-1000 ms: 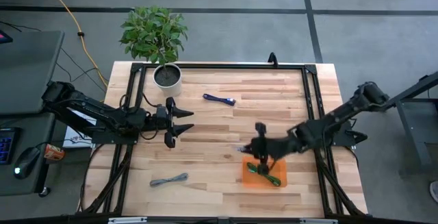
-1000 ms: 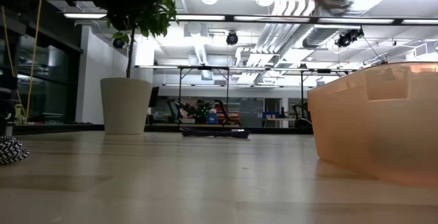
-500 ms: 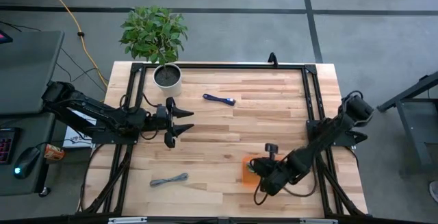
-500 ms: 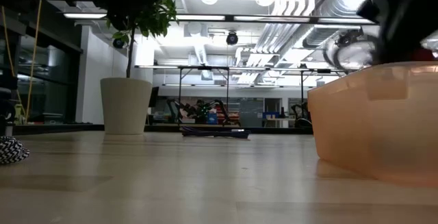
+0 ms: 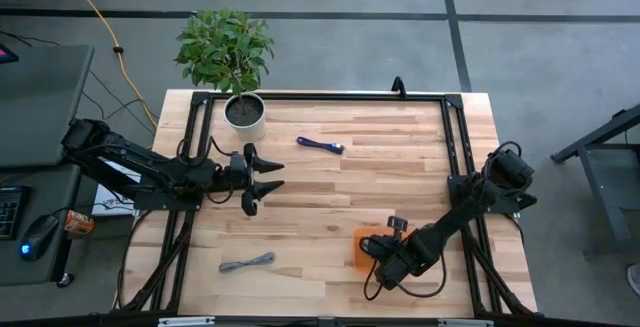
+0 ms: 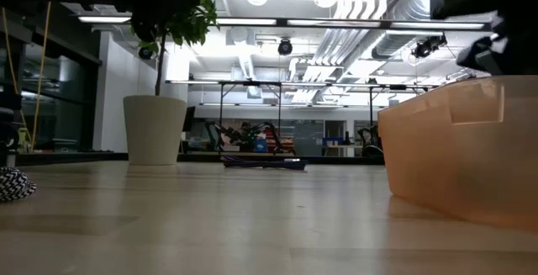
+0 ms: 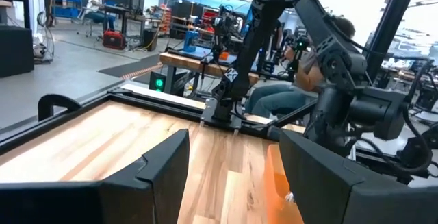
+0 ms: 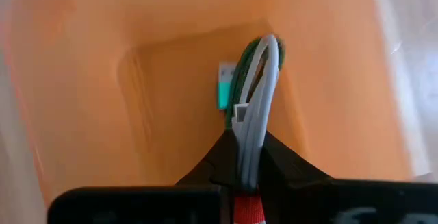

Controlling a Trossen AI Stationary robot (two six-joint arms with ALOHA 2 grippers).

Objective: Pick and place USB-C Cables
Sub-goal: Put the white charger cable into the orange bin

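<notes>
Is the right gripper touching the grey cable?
Touching. The right wrist view shows the right gripper shut on the grey cable, its fingers pinching the looped cord from both sides above the orange tray.

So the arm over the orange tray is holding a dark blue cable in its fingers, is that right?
Not quite. The right wrist view shows the right gripper shut on a pale grey cable over the orange tray. The dark blue cable lies on the table, as the high view shows.
</notes>
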